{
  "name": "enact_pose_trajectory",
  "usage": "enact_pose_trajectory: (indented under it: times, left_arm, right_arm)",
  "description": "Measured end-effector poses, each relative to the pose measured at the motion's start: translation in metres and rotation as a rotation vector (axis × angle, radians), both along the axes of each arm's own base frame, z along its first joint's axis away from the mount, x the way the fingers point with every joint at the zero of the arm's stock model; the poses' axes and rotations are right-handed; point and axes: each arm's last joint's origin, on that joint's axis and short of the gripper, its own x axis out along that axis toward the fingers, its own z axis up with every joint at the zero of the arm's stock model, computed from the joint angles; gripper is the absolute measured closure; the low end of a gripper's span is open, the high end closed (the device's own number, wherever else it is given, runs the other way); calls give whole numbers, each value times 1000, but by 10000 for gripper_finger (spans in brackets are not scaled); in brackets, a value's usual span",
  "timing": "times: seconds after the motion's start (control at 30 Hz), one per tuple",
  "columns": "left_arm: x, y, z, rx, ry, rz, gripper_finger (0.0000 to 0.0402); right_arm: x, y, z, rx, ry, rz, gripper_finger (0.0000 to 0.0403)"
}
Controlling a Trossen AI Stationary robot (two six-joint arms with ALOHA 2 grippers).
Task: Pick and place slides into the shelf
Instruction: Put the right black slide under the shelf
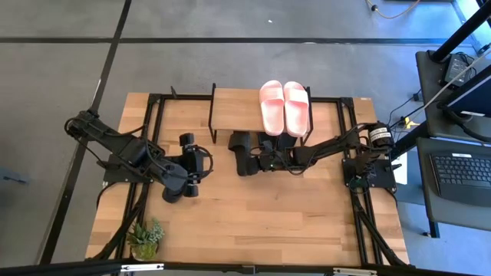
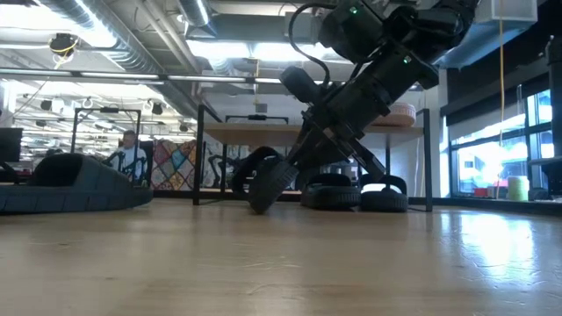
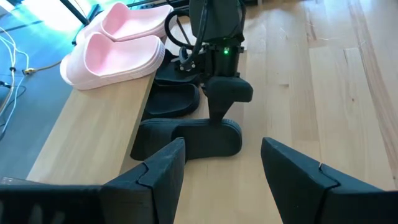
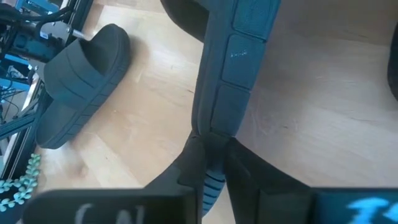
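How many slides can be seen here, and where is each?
6. Two pink slides lie on top of the shelf. Two black ones sit beneath it, partly hidden. The gripped black slide is in the right end effector. The loose black slide lies on the table.

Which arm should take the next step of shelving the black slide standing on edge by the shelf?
Right. The right hand is clamped on that black slide, right beside the shelf. The left hand waits open, farther away.
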Motion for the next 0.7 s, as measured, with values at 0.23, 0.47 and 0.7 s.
enact_pose_trajectory:
  times: [0.23,0.47,0.7]
  left_arm:
    - [0,0,0,0,0,0,198]
    - [0,0,0,0,-1,1,198]
    - [0,0,0,-1,0,0,198]
  right_arm:
    - [0,0,0,12,-7,4,331]
    - [0,0,0,56,-14,-13,314]
    - [-2,0,-2,69,5,-41,286]
